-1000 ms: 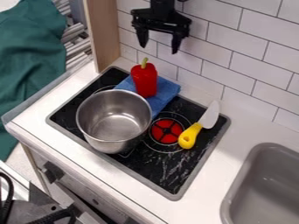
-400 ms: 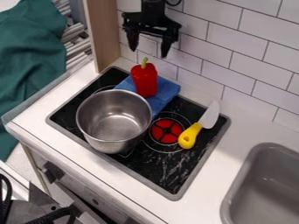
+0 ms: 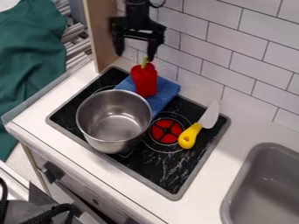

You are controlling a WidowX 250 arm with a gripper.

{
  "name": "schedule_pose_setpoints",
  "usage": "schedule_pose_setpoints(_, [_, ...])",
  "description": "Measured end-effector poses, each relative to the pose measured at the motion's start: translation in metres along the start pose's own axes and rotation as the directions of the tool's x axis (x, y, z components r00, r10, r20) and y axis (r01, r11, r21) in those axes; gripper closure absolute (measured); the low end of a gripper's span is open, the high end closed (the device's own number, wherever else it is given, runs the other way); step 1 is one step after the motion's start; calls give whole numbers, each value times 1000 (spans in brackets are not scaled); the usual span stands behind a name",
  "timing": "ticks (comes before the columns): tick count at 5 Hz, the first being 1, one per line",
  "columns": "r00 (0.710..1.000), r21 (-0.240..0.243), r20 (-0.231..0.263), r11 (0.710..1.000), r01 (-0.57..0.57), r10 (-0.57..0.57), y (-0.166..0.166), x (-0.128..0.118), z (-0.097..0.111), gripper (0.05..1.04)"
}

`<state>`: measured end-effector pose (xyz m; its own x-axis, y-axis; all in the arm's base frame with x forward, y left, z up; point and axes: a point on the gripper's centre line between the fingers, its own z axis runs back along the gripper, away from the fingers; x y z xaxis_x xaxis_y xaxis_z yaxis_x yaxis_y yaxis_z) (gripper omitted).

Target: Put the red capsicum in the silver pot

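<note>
My gripper (image 3: 135,53) hangs open at the top of the view, pointing down, with nothing between its fingers. Just below it the red capsicum (image 3: 144,80) stands upright, green stem up, on a folded blue cloth (image 3: 166,90) at the back of the stove. The right fingertip is close to the stem; whether they touch I cannot tell. In front of the capsicum, slightly left, the silver pot (image 3: 114,121) sits on the stove with its mouth up and nothing inside.
A toy knife (image 3: 191,134) with a yellow handle lies on the black stove (image 3: 153,165), right of the pot. The grey sink (image 3: 262,186) is at the lower right. A wooden panel (image 3: 104,33) and the tiled wall (image 3: 231,65) stand behind.
The gripper has moved left and somewhat down in the view, from behind and right of the capsicum to above it. The capsicum, pot, cloth and knife have stayed put.
</note>
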<state>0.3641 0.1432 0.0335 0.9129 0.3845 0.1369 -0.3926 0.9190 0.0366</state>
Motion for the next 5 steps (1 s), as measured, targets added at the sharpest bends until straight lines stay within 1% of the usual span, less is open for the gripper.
schedule_pose_setpoints(1, [1000,-12,-17,1000,-6,6,5,-6,-4,83])
schedule_pose_setpoints(2, [1000,-11,-18,1000,0,-1,6,-7,-5,83])
schedule_pose_setpoints(3, [999,-12,-34,1000,4,-4,4,-12,-8,137])
schedule_pose_setpoints(5, [999,-14,-31,999,30,-30,-3,-17,-8,738])
